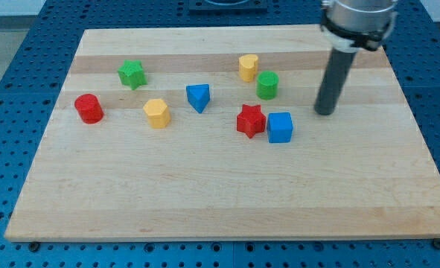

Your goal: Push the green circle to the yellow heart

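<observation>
Table (205, 201) of pale wood carries eight small blocks. Pincer is not there: the arm ends in a dark straight rod, and my tip (324, 112) stands to the view's right of the green circle block (267, 85), apart from it. The yellow heart block (249, 67) is just beside the green circle, toward the view's upper left. Below them, a red star block (251, 121) touches a blue cube block (280, 127).

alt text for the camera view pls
My tip rests on a wooden board, right of the green circle, which nearly touches the yellow heart. Six other coloured blocks lie scattered to the left.
</observation>
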